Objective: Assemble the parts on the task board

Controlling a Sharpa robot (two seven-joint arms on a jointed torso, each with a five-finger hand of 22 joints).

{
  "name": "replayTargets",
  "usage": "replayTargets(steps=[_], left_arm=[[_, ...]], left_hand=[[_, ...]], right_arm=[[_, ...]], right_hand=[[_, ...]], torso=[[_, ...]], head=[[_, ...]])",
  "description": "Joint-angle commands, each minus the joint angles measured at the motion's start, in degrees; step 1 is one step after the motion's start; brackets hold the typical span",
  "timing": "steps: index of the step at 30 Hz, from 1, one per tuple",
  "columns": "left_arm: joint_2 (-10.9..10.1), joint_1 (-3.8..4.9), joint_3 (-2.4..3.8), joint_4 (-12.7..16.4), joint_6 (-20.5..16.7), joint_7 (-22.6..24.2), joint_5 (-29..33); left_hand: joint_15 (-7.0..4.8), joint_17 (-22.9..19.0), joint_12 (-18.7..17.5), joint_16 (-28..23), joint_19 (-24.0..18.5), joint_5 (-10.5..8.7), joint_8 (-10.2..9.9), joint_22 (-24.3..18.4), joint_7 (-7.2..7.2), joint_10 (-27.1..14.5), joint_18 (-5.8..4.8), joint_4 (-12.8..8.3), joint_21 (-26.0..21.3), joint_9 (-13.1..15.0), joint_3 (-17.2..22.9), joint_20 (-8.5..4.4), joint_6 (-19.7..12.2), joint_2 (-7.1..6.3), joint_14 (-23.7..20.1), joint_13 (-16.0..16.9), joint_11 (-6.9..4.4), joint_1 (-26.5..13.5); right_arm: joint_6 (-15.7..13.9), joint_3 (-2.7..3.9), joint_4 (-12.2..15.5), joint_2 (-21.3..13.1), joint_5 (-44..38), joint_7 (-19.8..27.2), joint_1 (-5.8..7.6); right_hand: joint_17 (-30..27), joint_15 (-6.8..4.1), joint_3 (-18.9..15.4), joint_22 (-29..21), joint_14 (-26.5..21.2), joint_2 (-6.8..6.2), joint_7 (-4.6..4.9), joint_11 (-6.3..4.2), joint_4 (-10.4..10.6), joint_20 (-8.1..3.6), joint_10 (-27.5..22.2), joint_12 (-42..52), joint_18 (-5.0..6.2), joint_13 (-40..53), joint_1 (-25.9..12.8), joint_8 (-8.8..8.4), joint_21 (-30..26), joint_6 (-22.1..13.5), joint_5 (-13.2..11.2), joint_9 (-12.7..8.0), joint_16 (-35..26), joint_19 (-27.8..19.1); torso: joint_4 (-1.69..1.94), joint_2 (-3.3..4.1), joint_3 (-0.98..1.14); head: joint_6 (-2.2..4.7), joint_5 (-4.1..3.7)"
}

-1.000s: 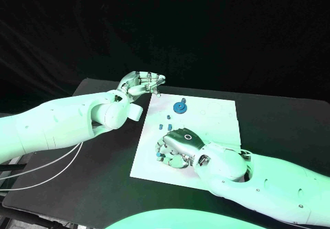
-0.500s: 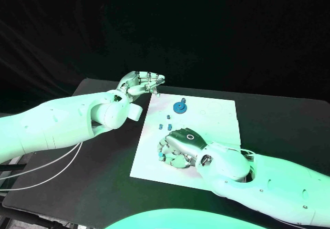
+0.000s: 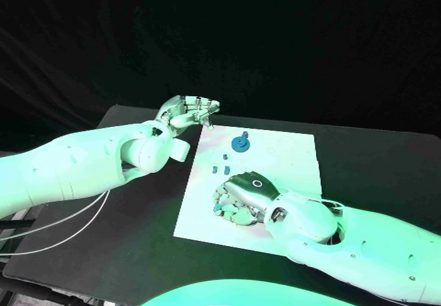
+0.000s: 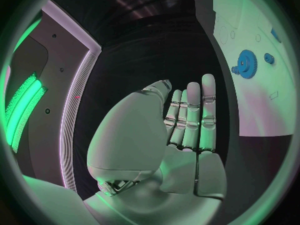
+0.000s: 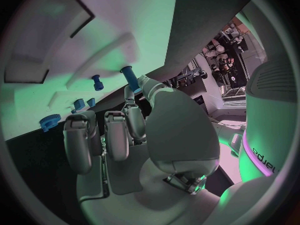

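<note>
The task board [image 3: 285, 159] is a white plate on a black table [image 3: 376, 159]. The gear [image 3: 241, 144] is blue with a toothed rim, and the small pegs [image 3: 220, 169] beside it are the same blue. Both hands, left [image 3: 188, 111] and right [image 3: 241, 196], are silver on white arms

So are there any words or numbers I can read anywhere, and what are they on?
White robot body: a few dark letters, turned sideways and cut off, too unclear to read.
Task board: only faint outlines, no words or numbers.
Blue gear: no writing.
Blue peg held by the right hand: no writing.
</note>
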Motion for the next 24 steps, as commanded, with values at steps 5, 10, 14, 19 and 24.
replayTargets(steps=[5, 10, 14, 19, 24], left_arm=[[0.0, 0.04, 0.04, 0.1, 0.6, 0.3, 0.2], [0.0, 0.04, 0.04, 0.1, 0.6, 0.3, 0.2], [0.0, 0.04, 0.04, 0.1, 0.6, 0.3, 0.2], [0.0, 0.04, 0.04, 0.0, 0.6, 0.3, 0.2], [0.0, 0.04, 0.03, 0.0, 0.7, 0.4, 0.2]], left_hand=[[-0.05, -0.1, 0.2, -0.2, -0.4, 0.19, 0.2, 0.0, 0.09, -0.3, 0.79, -0.1, -0.3, 0.0, 0.3, 0.07, -0.4, -0.48, -0.4, -0.1, 0.01, 0.1], [-0.05, -0.1, 0.2, -0.2, -0.4, 0.19, 0.2, 0.0, 0.09, -0.3, 0.79, -0.1, -0.3, 0.0, 0.3, 0.07, -0.4, -0.48, -0.4, -0.1, 0.01, 0.1], [-0.05, -0.1, 0.2, -0.2, -0.4, 0.19, 0.2, 0.0, 0.09, -0.3, 0.79, -0.1, -0.3, 0.0, 0.3, 0.07, -0.4, -0.48, -0.4, -0.1, 0.01, 0.1], [-0.05, -0.1, 0.2, -0.2, -0.4, 0.19, 0.2, 0.0, 0.09, -0.3, 0.79, -0.1, -0.3, 0.0, 0.3, 0.07, -0.4, -0.48, -0.4, -0.1, 0.01, 0.1], [-0.05, -0.1, 0.2, -0.2, -0.4, 0.19, 0.2, 0.0, 0.09, -0.3, 0.79, -0.1, -0.3, 0.0, 0.3, 0.07, -0.4, -0.48, -0.4, -0.1, 0.01, 0.1]], right_arm=[[-0.1, -0.06, 0.0, 0.0, -0.6, 0.0, -0.10], [-0.7, -0.07, 0.0, -0.1, -0.5, 0.0, -0.10], [-1.8, -0.07, 0.1, -0.3, -0.5, 0.0, -0.10], [-5.7, -0.02, 1.2, -1.6, -0.1, 1.0, -0.09], [-10.7, 0.51, 3.8, -5.8, 4.0, 3.2, 0.73]], right_hand=[[4.3, 0.63, -1.8, 15.1, 3.9, -1.43, 0.78, 0.53, 1.1, 0.25, -1.2, -1.1, -0.38, -0.1, -1.7, -1.94, 0.3, -2.9, 0.4, -0.8, 0.4, 6.2], [4.3, 1.17, -3.6, 15.1, 3.8, -1.96, 1.48, 1.16, 1.9, 0.74, -2.6, -2.9, -0.38, -1.8, -1.7, -3.96, 0.3, -5.8, 0.2, -1.4, 0.4, 6.2], [4.4, 1.31, -4.5, 15.1, 3.8, -2.07, 1.65, 1.30, 2.3, 0.92, -2.8, -3.0, -0.38, -1.9, -1.6, -4.62, 0.3, -6.7, 0.2, -1.6, 0.4, 6.2], [4.4, 1.38, -5.0, 15.1, 3.8, -2.04, 1.75, 1.36, 2.4, 1.01, -2.7, -2.9, -0.38, -1.9, -1.1, -5.01, 0.3, -7.2, 0.3, -1.8, 0.4, 6.2], [3.8, 1.65, -5.5, 14.9, 3.6, -1.37, 2.15, 1.74, 2.3, 1.22, -3.0, -3.5, -0.27, -2.4, 0.2, -4.68, -0.2, -6.3, 0.7, -1.6, 0.2, 6.0]], torso=[[-0.01, -0.01, -0.05], [-0.02, 0.00, -0.05], [0.02, 0.02, -0.03], [0.07, 0.00, -0.01], [-0.07, -0.20, -0.14]], head=[[0.00, -0.10], [-0.01, -0.11], [-0.02, -0.17], [0.07, -0.36], [0.56, -0.85]])
